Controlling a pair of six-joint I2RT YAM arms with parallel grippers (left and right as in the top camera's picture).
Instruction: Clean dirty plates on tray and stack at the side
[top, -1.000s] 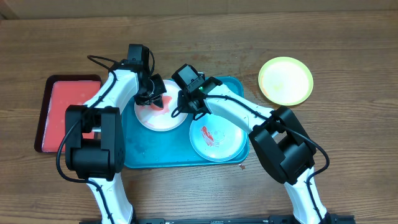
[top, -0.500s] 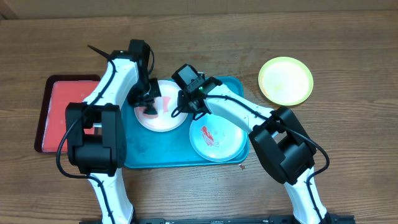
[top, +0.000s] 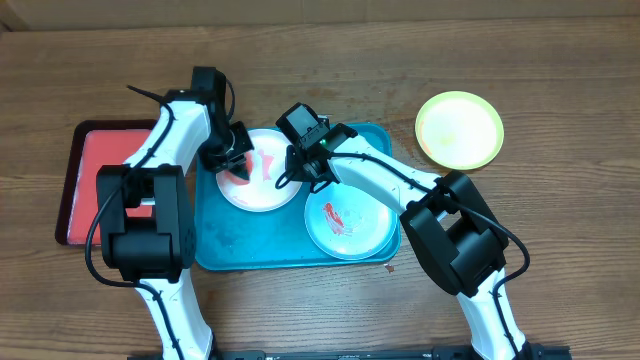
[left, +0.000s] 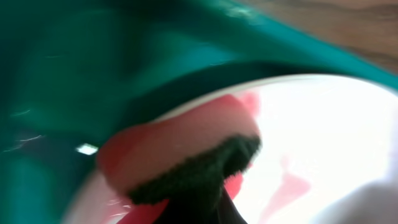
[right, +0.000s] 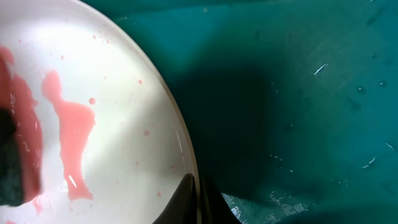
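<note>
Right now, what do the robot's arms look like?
The left arm and right arm are smooth white tubes joined by chunky black blocks. Thin black cables loop alongside, and a tiny green light glows on the right one.

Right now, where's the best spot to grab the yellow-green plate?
The yellow-green plate lies flat on the table, so probably only its raised rim can be pinched. Come down from above at the edge facing the tray; nothing blocks it.

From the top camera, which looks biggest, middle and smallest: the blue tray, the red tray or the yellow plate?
1. Blue tray, biggest.
2. Red tray, middle.
3. Yellow plate, smallest.
</note>
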